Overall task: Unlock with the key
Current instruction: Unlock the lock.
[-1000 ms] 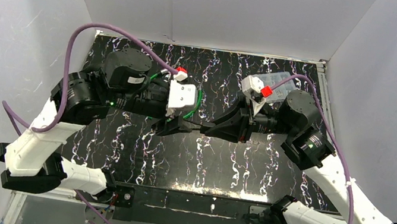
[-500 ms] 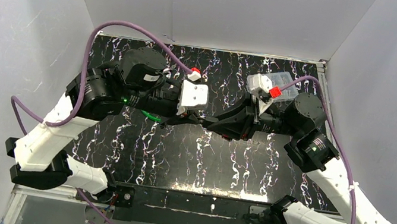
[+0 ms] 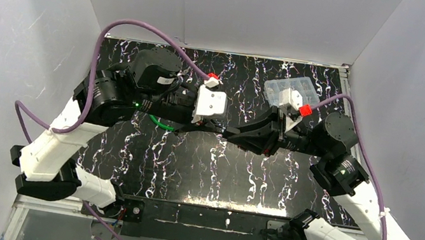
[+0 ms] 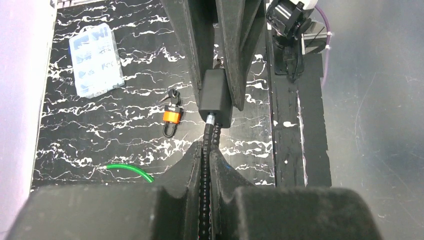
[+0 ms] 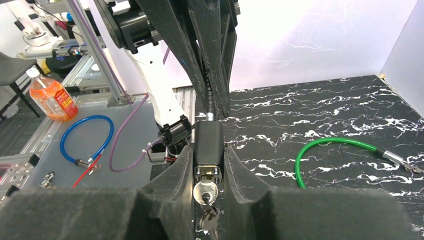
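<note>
Overhead, both arms meet above the surface (image 3: 189,168) and hide what they carry. The right claw (image 5: 208,152) is clamped on a black lock body (image 5: 208,134), with the key (image 5: 204,192) seated in its near end. A second key hanging below is cut off by the frame. The left claw (image 4: 206,146) is closed around the lock's braided cable (image 4: 209,131), just beside the body.

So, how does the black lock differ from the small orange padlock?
The black lock, key inserted, is held off the table in the right hand; the orange padlock lies loose on the table. The black lock is a plain block with a cable running into the shut left hand; the orange padlock shows a curved shackle.
</note>
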`<move>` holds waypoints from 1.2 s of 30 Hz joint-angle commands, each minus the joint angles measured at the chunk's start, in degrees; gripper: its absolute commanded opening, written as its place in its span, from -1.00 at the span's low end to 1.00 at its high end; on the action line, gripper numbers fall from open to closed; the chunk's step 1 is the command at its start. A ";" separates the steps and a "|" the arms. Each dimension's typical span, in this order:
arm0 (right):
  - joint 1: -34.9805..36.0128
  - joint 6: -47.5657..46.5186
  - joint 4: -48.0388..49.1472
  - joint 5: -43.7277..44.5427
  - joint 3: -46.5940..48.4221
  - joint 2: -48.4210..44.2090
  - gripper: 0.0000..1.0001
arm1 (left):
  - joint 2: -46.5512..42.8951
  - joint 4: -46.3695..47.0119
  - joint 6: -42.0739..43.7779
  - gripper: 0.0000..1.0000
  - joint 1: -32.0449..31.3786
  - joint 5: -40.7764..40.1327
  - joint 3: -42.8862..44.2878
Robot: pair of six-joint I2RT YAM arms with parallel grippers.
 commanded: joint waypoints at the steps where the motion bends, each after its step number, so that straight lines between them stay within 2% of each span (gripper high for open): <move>1: 0.23 -0.90 -0.46 -0.14 -0.25 -3.15 -0.97 | -2.81 -2.24 2.91 -1.00 1.52 -1.49 1.76; 14: -0.62 -1.01 -1.18 1.80 0.46 -3.84 -0.97 | -5.30 -1.90 4.22 -1.00 1.66 -3.27 -0.75; 21: -0.88 -0.33 -1.13 4.19 -0.04 -3.60 -0.97 | -5.96 5.84 0.68 -0.98 1.74 -12.03 -0.32; 26: -0.97 1.02 -1.08 4.63 -0.27 -2.67 -0.97 | -7.29 12.45 -5.48 -0.55 2.02 -17.61 -4.39; 33: -0.97 4.37 4.03 5.80 -3.38 -0.83 -0.97 | -7.27 18.57 -11.92 -0.35 2.01 -10.73 -8.27; 35: -0.99 4.85 4.85 6.23 -4.49 -0.31 -0.97 | -7.22 21.63 -11.51 -0.03 2.01 -10.76 -8.41; 36: -0.99 4.90 4.87 6.32 -4.89 0.00 -0.97 | -6.75 22.60 -11.18 0.26 1.99 -11.39 -7.53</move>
